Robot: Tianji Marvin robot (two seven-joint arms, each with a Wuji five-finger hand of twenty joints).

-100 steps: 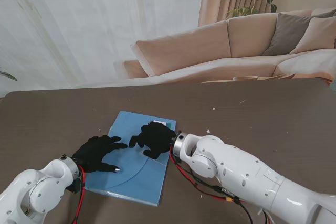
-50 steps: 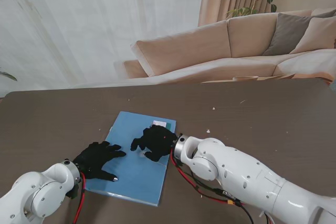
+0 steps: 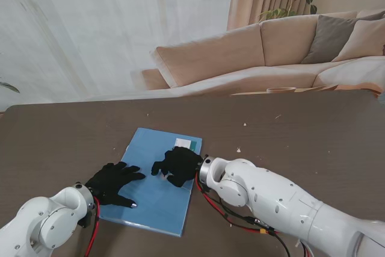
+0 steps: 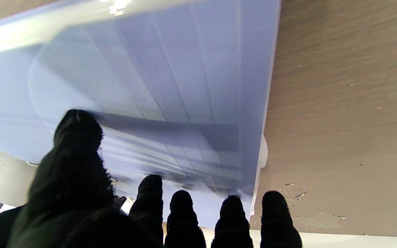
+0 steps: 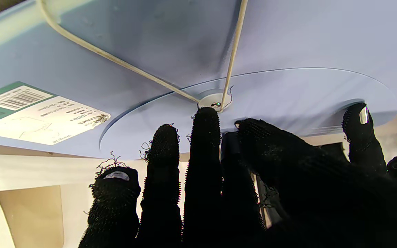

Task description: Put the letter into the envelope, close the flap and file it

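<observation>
While flat, the envelope [image 3: 157, 194] lies under both hands.

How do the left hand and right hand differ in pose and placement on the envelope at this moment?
The left hand lies flat with fingers spread near the envelope's left edge; the right hand is more bunched, farther from me, beside the label. The right hand's fingertips reach the string button. Both wear black gloves.
</observation>
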